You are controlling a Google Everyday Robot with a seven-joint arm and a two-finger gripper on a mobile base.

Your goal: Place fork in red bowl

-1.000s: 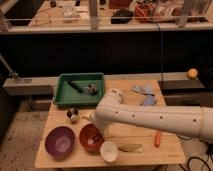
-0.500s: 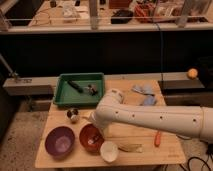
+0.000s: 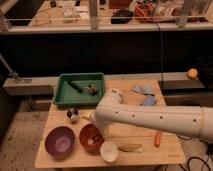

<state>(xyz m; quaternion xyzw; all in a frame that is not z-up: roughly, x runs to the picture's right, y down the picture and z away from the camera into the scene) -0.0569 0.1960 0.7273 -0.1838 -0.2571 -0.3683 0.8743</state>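
Note:
The red bowl (image 3: 90, 138) stands on the wooden table (image 3: 135, 135) at the front, between the purple bowl (image 3: 60, 141) and the white bowl (image 3: 109, 151). My white arm reaches in from the right. Its gripper (image 3: 96, 126) hangs over the bowl's far right rim, mostly hidden by the wrist. A small pale piece (image 3: 92, 142) shows inside the red bowl below the gripper. It looks like part of the fork, and the rest of it is hidden.
A green tray (image 3: 64, 95) at the back left holds a dark-handled tool (image 3: 75, 85). A small round object (image 3: 73, 115) lies in front of the tray. Blue pieces (image 3: 144, 91) lie at the back right, an orange stick (image 3: 158, 138) at the right, and a yellowish item (image 3: 130, 148) beside the white bowl.

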